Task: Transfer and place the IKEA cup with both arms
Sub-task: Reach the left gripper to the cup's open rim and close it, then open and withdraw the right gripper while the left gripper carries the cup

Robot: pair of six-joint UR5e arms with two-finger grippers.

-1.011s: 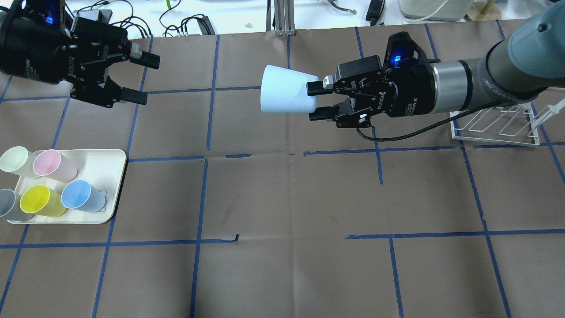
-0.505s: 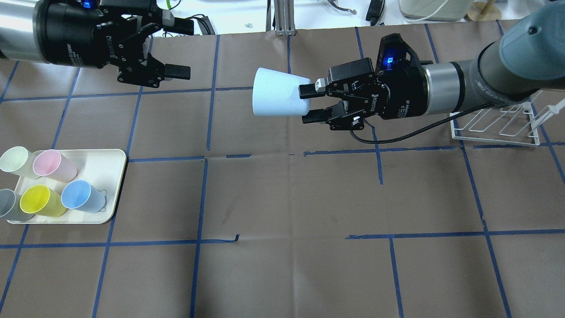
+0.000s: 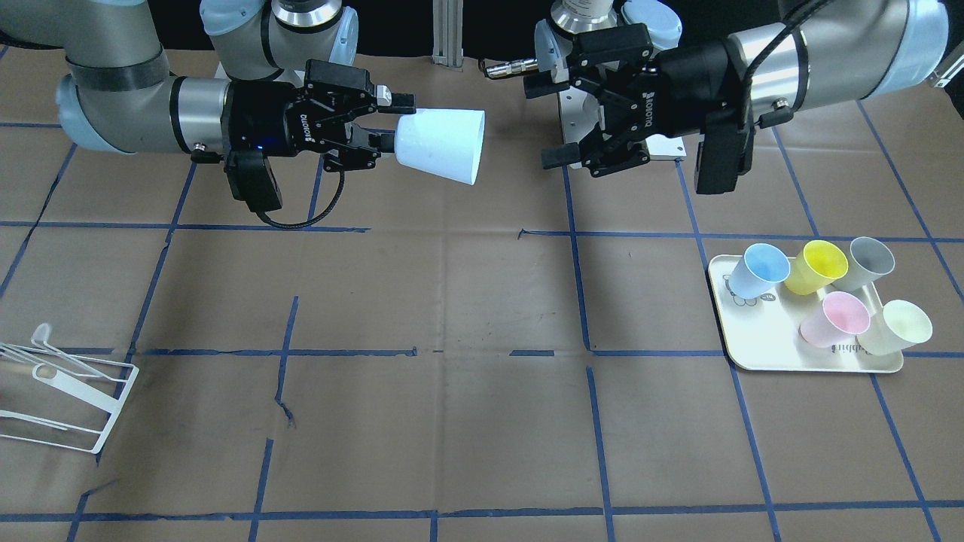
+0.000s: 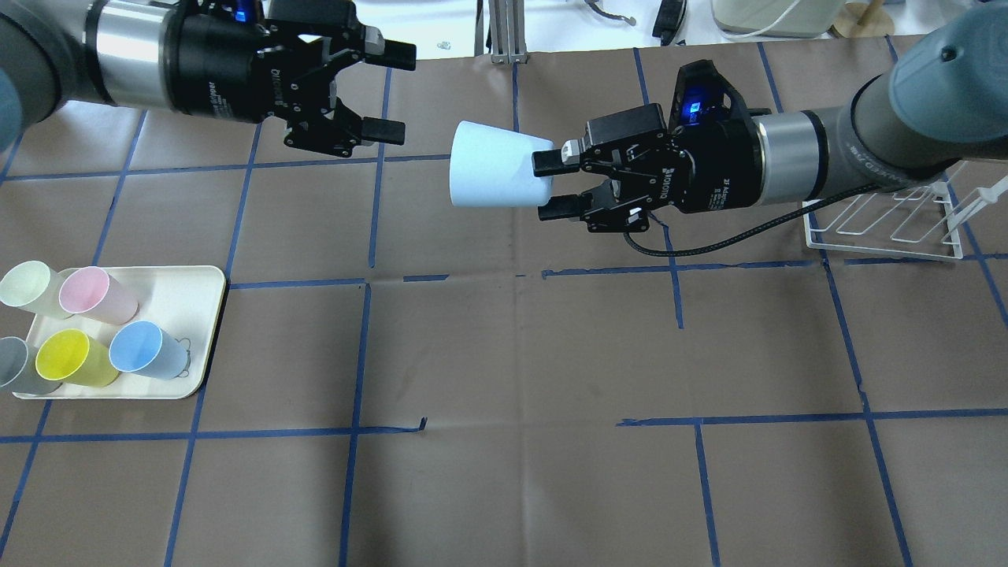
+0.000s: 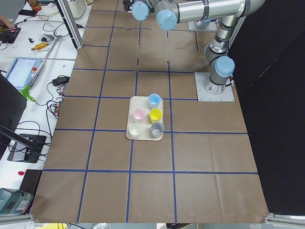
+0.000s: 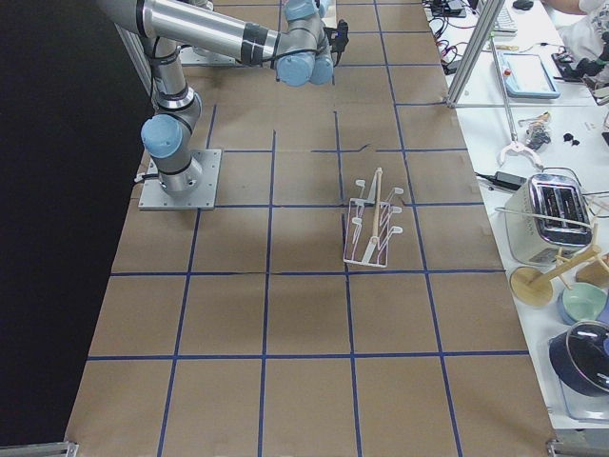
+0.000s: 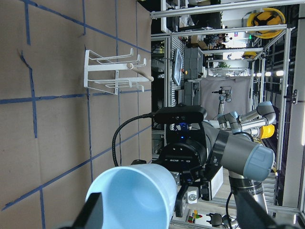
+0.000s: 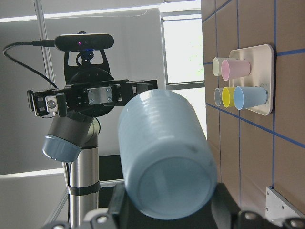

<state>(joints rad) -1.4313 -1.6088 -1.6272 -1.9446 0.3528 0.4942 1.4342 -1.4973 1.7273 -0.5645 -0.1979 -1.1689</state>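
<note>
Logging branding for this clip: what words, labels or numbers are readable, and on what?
"ROBOTIQ": body of the black two-finger right gripper and of the left gripper.
Smaller white print beside it: too blurred.
Dark print on the cream rectangular tray: too small.
Pale blue plastic cup: none.

Six cups, one tray, one rack, two claws.
One pale blue cup (image 4: pixel 496 167) is in my right claw (image 4: pixel 546 187), my left claw (image 4: pixel 396 92) being the second; five more share the one tray (image 4: pixel 206 331) (blue cup (image 4: pixel 142 350), yellow cup (image 4: pixel 67 358), grey cup (image 4: pixel 12 368), pink cup (image 4: pixel 90 293), pale green cup (image 4: pixel 27 285), one apiece); one wire rack (image 4: pixel 882 228) on the desk (image 4: pixel 504 354).
</note>
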